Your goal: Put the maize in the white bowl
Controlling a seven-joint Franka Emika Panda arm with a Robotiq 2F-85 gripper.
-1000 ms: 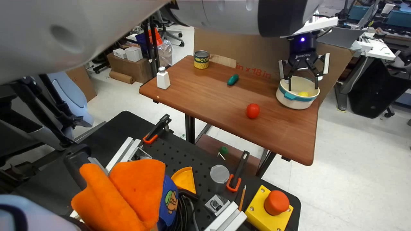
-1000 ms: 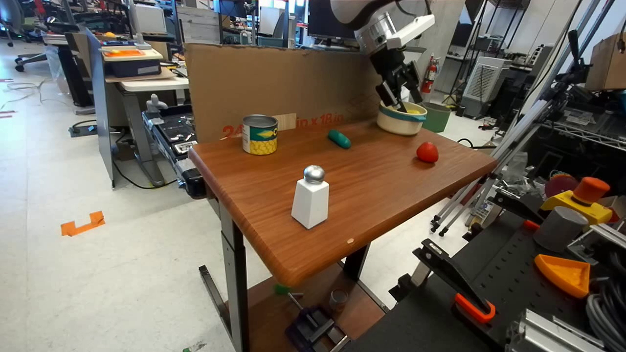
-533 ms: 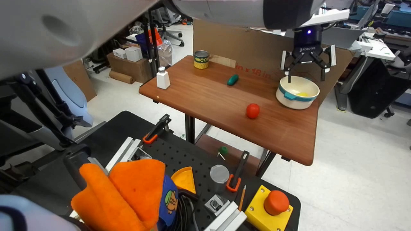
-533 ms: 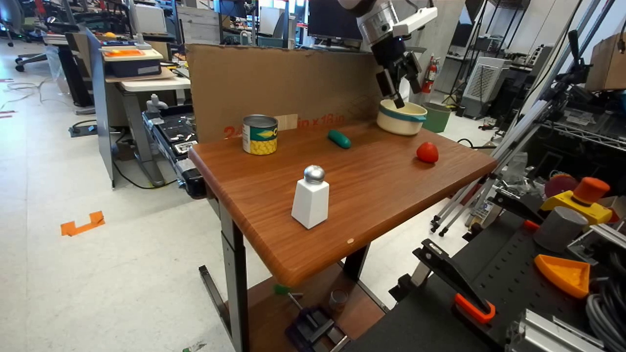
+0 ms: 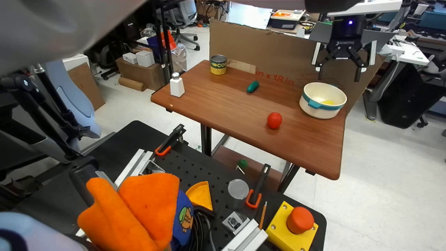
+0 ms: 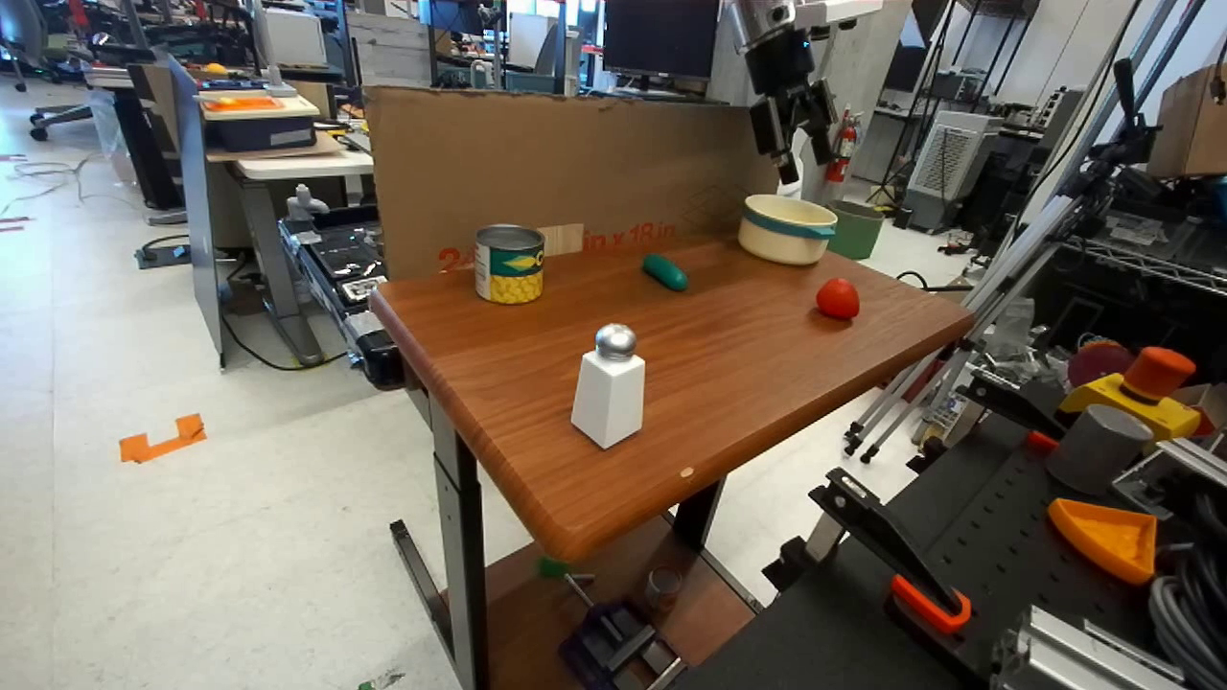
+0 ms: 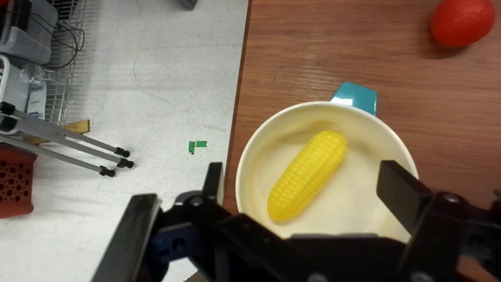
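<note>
The maize (image 7: 307, 176), a yellow ribbed cob, lies on the bottom of the white bowl (image 7: 360, 196), seen in the wrist view. In an exterior view its yellow top (image 5: 328, 102) shows inside the bowl (image 5: 318, 112), which has a teal band and teal handles. The bowl also shows in an exterior view (image 6: 781, 245), where its wall hides the maize. My gripper (image 5: 339, 75) is open and empty above the bowl, apart from bowl and maize. Its spread fingers also show in an exterior view (image 6: 805, 166) and in the wrist view (image 7: 301, 170).
A red round object (image 5: 274, 120) lies near the bowl. A green oblong (image 5: 253, 86), a corn can (image 5: 218, 65) and a white shaker (image 5: 177, 85) stand or lie on the wooden table (image 5: 223, 104). A cardboard panel (image 6: 556, 158) stands along the back edge.
My gripper, open throughout, has risen from inside the bowl's opening to above the rim. The maize stays in the bowl, and the bowl has not moved.
</note>
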